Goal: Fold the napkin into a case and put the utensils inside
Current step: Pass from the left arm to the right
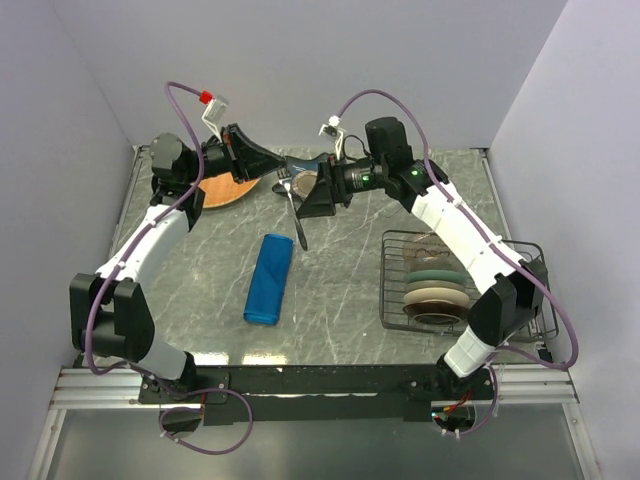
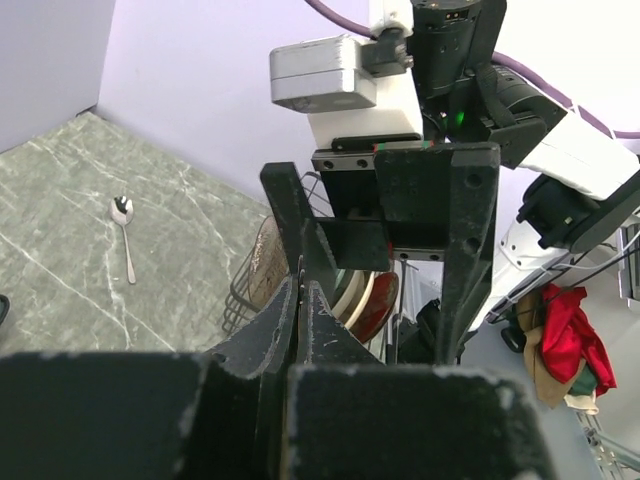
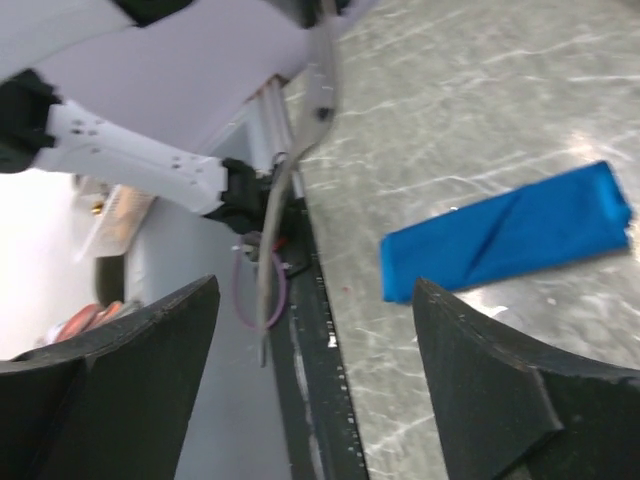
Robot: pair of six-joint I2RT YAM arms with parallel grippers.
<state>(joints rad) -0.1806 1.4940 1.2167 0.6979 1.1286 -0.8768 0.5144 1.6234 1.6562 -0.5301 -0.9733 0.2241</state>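
I am pinching the fork (image 1: 297,225) at one end in my left pincer (image 2: 302,290), its jaws pressing all but together on the thin metal. The fork's free end is pointing toward the case (image 1: 268,278). My right pincer (image 3: 315,290) is standing wide open just beside the fork, gripping nothing. The blue case is lying folded on the worktop (image 1: 350,255), and the spoon (image 2: 123,212) is lying there apart.
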